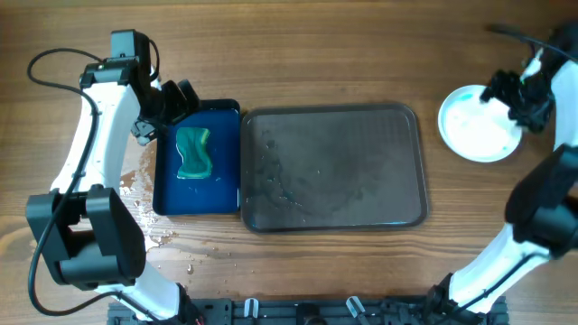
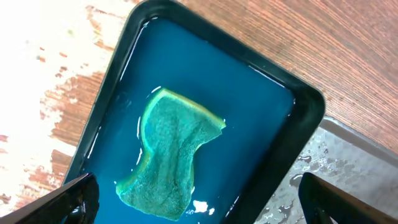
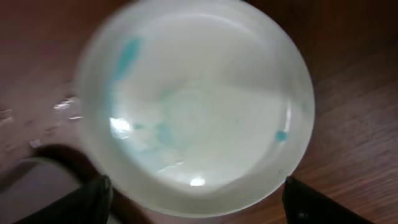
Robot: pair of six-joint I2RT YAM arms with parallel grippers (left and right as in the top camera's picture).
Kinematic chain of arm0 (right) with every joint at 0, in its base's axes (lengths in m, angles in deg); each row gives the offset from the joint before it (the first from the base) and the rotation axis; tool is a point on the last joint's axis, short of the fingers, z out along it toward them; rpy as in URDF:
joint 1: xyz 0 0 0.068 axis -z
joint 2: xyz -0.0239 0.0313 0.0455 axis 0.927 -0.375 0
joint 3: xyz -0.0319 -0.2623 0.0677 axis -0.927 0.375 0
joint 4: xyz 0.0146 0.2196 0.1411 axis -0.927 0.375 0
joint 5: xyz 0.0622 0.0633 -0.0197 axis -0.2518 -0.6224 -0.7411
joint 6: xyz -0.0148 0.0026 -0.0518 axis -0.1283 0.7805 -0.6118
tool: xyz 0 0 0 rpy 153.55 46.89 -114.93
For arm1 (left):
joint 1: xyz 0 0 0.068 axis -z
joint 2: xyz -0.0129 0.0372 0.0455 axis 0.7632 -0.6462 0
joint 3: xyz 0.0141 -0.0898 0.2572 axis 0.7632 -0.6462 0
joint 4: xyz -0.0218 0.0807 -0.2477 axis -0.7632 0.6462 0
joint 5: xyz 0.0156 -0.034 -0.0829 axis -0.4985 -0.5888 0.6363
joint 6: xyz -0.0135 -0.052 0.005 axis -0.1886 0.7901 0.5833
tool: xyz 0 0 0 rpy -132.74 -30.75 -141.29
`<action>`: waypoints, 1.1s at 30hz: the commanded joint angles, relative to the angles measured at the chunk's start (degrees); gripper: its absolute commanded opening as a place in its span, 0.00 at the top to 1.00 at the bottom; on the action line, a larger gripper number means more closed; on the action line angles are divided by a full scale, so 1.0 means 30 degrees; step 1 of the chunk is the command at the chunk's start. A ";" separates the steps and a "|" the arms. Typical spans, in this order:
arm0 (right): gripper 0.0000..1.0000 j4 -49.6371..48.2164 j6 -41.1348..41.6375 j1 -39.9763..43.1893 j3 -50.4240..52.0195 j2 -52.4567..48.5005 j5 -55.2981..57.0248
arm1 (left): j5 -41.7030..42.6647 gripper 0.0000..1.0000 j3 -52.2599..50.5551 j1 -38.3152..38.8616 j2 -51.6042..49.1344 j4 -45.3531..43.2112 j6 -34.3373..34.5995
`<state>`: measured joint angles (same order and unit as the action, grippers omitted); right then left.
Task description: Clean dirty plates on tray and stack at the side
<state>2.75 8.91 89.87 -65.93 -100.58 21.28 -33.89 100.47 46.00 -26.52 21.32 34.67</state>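
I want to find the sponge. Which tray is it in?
The smaller dark blue tray holds the green sponge; the big grey tray beside it has none.

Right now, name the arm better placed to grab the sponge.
Left. The left gripper hangs open directly over the sponge in the blue tray; the right gripper is far off, above the white plate beside the grey tray.
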 commanded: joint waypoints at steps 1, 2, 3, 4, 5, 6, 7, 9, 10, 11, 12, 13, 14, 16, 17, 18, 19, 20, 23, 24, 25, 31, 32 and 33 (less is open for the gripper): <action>0.12 -0.0299 -0.1676 -0.1705 -0.0714 0.2732 -0.0299 | 0.0087 0.00 0.0204 0.0619 0.0401 -0.0554 -0.2484; 0.12 -0.0299 -0.1829 -0.2127 -0.0707 0.3111 -0.0291 | -0.0240 0.00 0.0226 0.0714 0.0772 -0.0670 -0.2586; 0.12 -0.0284 -0.2171 -0.2521 -0.0707 0.3453 -0.0306 | -0.0495 0.00 0.0313 0.0787 0.1195 -0.0685 -0.2586; 0.12 -0.0262 -0.2463 -0.3133 -0.0707 0.3949 -0.0299 | -0.0546 0.00 0.0561 0.0831 0.2135 -0.0656 -0.2594; 0.12 -0.0189 -0.2812 -0.3825 -0.0707 0.4546 -0.0219 | -0.0554 0.00 0.0801 0.0940 0.3257 -0.0495 -0.2747; 0.12 -0.0146 -0.3009 -0.4182 -0.0707 0.4903 -0.0219 | -0.0576 0.00 0.0896 0.1049 0.4000 -0.0379 -0.2951; 0.01 -0.0153 -0.3264 -0.4619 -0.0707 0.5399 -0.0189 | -0.0612 0.00 0.0933 0.1239 0.4940 -0.0211 -0.3417; 0.01 -0.0182 -0.3687 -0.5712 -0.0707 0.6929 0.0248 | -0.1931 0.00 0.0933 0.1880 0.7278 0.0510 -0.3738; 0.00 -0.0197 -0.3796 -0.6186 -0.0707 0.7701 0.0539 | -0.2324 0.00 0.0933 0.2229 0.8276 0.0823 -0.3730; 0.01 -0.0182 -0.3789 -0.6564 -0.0707 0.8378 0.0816 | -0.2375 0.00 0.0933 0.2514 0.9143 0.1086 -0.3738; 0.01 -0.0153 -0.3854 -0.6958 -0.0707 0.9092 0.1042 | -0.2368 0.00 0.0933 0.2820 1.0040 0.1341 -0.3738; 0.01 -0.0124 -0.4269 -0.7431 -0.0707 0.9996 0.1078 | -0.2375 0.00 0.0933 0.3075 1.0819 0.1581 -0.3738; 0.00 -0.0066 -0.4728 -0.7963 -0.0707 1.1089 0.1078 | -0.2463 0.00 0.0933 0.3381 1.1992 0.1931 -0.3730; 0.01 0.0240 -0.5370 -0.8765 -0.0707 1.2910 0.1151 | -0.2521 0.00 0.0933 0.3672 1.4134 0.2499 -0.3577; 0.01 0.0517 -0.5763 -0.9078 -0.0707 1.3865 0.1158 | -0.2528 0.00 0.0933 0.3679 1.5052 0.2769 -0.3228; 0.01 0.0831 -0.5763 -0.9194 -0.0707 1.4753 0.1144 | -0.2521 0.00 0.0933 0.3679 1.6138 0.3096 -0.2834; 0.00 0.1129 -0.5727 -0.9202 -0.0707 1.5307 0.1151 | -0.2514 0.00 0.0933 0.3679 1.6888 0.3366 -0.2710; 0.00 0.1719 -0.5697 -0.9202 -0.0707 1.6152 0.1137 | -0.2514 0.00 0.0933 0.3679 1.7828 0.3672 -0.2506; 0.00 0.3111 -0.5654 -0.9202 -0.0685 1.7864 0.0882 | -0.2506 0.00 0.0933 0.3679 2.0087 0.4452 -0.1625; 0.01 0.3585 -0.5646 -0.9202 -0.0685 1.8382 0.0313 | -0.2499 0.00 0.0933 0.3679 2.0699 0.4619 -0.1341; 0.01 0.3934 -0.5654 -0.9202 -0.0685 1.8753 -0.0466 | -0.2492 0.00 0.0933 0.3679 2.1194 0.4728 -0.1173; 0.00 0.4874 -0.5646 -0.9202 -0.0466 1.9103 -0.2827 | -0.2499 0.00 0.0925 0.3679 2.1879 0.7723 0.0364; 0.01 0.4954 -0.5639 -0.9202 -0.0408 1.9074 -0.2827 | -0.2506 0.00 0.0925 0.3679 2.1879 0.8204 0.0357; 0.00 0.5005 -0.5646 -0.9202 -0.0408 1.8979 -0.2834 | -0.2506 0.00 0.0925 0.3679 2.1879 0.8619 0.0357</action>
<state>17.51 -7.04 62.48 -67.40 -43.03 14.86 -40.63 103.01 56.77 39.38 45.30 34.21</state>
